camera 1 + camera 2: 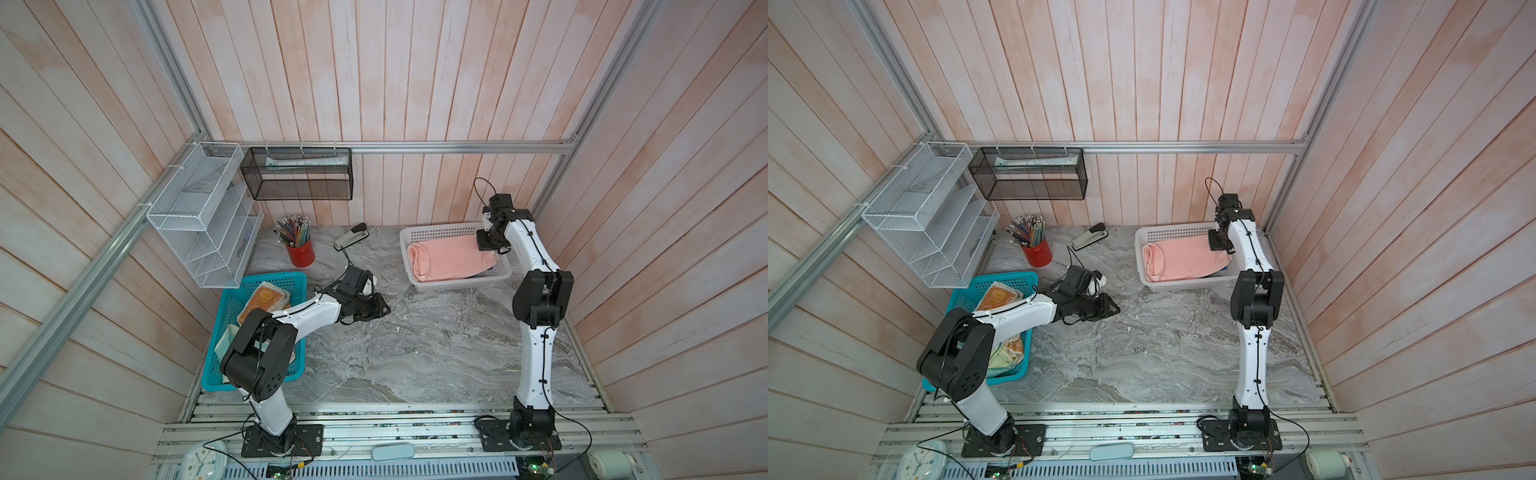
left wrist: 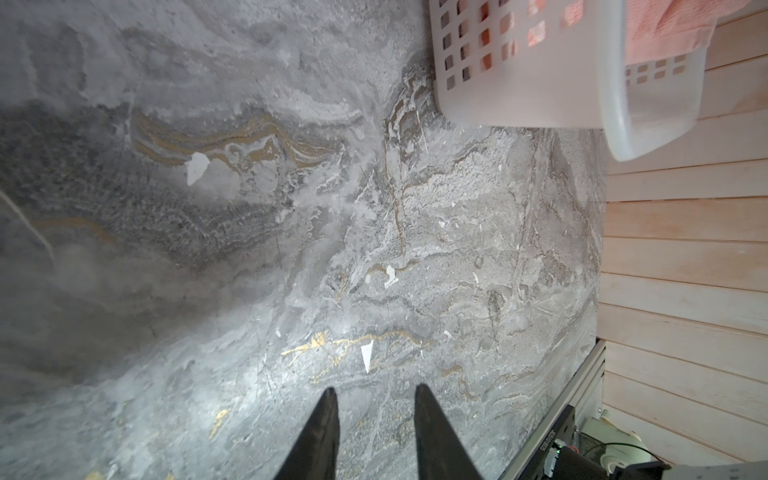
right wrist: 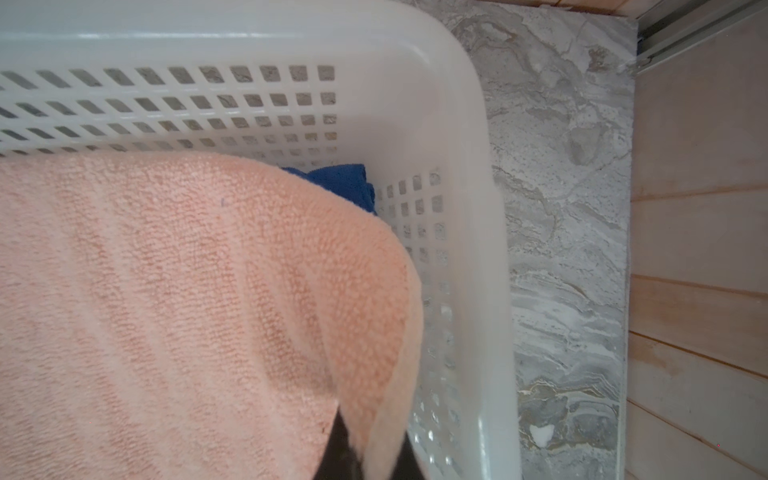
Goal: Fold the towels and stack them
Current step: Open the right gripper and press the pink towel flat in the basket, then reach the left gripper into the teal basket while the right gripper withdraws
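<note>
The salmon-pink terry towel lies folded in the white perforated plastic basket at the far right of the grey marble-patterned bench. Its one end is rolled thick, and its loops run in fine rows. Under its corner a royal blue terry towel shows a little. The right gripper has its jaws clamped on the pink hem. The small orange-and-cream towel and the pale yellow towel with teal patches lie in the turquoise plastic basket on the left. The left gripper hovers over bare bench, jaws apart and holding nothing.
</note>
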{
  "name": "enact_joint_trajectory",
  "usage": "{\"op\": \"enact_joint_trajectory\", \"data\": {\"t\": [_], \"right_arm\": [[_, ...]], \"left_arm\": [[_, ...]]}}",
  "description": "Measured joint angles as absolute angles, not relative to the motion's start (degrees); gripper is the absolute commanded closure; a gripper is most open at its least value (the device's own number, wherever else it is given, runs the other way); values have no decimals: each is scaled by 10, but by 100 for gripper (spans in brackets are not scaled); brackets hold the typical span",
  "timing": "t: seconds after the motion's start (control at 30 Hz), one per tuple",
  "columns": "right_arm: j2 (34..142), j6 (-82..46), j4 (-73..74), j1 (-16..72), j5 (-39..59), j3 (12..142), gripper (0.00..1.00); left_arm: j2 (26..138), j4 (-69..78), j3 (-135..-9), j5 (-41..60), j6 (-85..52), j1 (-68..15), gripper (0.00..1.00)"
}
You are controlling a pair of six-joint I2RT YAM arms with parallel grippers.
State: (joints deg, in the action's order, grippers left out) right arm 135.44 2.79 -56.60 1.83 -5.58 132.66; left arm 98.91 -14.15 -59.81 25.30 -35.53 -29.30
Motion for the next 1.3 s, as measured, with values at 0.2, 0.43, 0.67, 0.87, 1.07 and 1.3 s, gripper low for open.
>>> {"op": "enact_joint_trajectory", "data": {"t": [0.2, 0.43, 0.67, 0.87, 1.07, 1.3], "right_arm": [[1354, 15, -575, 3, -71, 1327, 54], [1348, -3, -586, 0, -67, 1327, 51], [1285, -22, -559, 18, -22, 1296, 62], [1289, -42, -522, 76, 20, 1275, 83], [1369, -64, -492, 134, 78, 1276, 95], [1446, -81, -500, 170, 122, 1328, 96]], "left_arm": [[989, -142, -598, 253, -355, -293, 67], [988, -143, -598, 250, -355, -293, 67], [987, -164, -615, 250, -345, -290, 67], [986, -180, -649, 247, -331, -275, 67], [956, -203, -655, 235, -321, -252, 67], [901, -212, -631, 220, -321, -240, 67]]}}
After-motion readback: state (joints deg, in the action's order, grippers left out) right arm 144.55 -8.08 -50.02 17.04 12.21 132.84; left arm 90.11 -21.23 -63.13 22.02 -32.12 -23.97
